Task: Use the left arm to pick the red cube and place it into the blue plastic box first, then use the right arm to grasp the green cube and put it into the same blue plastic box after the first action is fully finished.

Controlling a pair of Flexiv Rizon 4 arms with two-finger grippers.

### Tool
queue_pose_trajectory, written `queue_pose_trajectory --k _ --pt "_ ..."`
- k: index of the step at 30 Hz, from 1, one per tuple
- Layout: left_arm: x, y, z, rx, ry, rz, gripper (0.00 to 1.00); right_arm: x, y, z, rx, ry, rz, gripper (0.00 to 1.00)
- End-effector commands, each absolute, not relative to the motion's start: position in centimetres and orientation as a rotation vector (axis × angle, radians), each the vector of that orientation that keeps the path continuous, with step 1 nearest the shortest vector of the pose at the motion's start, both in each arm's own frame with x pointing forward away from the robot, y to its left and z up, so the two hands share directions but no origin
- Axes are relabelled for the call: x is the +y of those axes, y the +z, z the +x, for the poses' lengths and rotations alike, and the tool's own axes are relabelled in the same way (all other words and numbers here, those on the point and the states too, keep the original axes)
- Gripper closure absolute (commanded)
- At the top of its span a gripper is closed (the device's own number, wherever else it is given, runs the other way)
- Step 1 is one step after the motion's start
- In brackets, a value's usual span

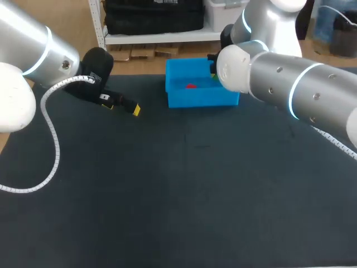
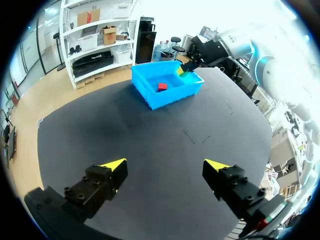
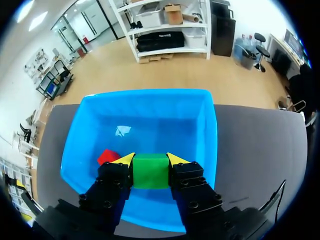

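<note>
The red cube (image 3: pixel 107 156) sits in the blue plastic box (image 3: pixel 150 94). The right pincer (image 3: pixel 150 159) is clamped on the green cube (image 3: pixel 150 172) over the box. Next, let go. The left pincer (image 2: pixel 165 166) is apart.

From where I stood, the table (image 1: pixel 178 195) wore a dark, matte, near-black covering right out to its edges. Beyond it ran a pale wooden plank floor (image 3: pixel 240 75), bright under white ceiling strip lights (image 3: pixel 37 19). A white metal shelving rack (image 3: pixel 206 30) stood at the far side, with a long black fabric bag (image 3: pixel 155 41) on a lower shelf and a brown cardboard box (image 3: pixel 173 14) above. A tall black cabinet (image 3: pixel 222 25) stood beside the rack, and a black swivel chair (image 3: pixel 259 39) nearby.
</note>
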State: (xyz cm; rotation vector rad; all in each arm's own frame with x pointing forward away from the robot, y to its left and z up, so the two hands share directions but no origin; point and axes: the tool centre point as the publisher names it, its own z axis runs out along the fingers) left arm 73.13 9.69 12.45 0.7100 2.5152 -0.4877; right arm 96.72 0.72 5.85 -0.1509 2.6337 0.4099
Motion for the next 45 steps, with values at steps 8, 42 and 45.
queue_pose_trajectory --k 8,42,45 --pt "9.8 12.4 73.2 2.511 -0.495 0.714 0.00 1.0 7.3 96.8 2.649 0.417 -0.185 0.00" --pt "9.8 12.4 73.2 2.511 -0.495 0.714 0.00 -0.2 14.1 84.7 2.632 0.400 -0.273 0.00" --pt "9.8 12.4 73.2 2.511 -0.495 0.714 0.00 -0.3 14.2 83.7 2.631 0.396 -0.285 0.00"
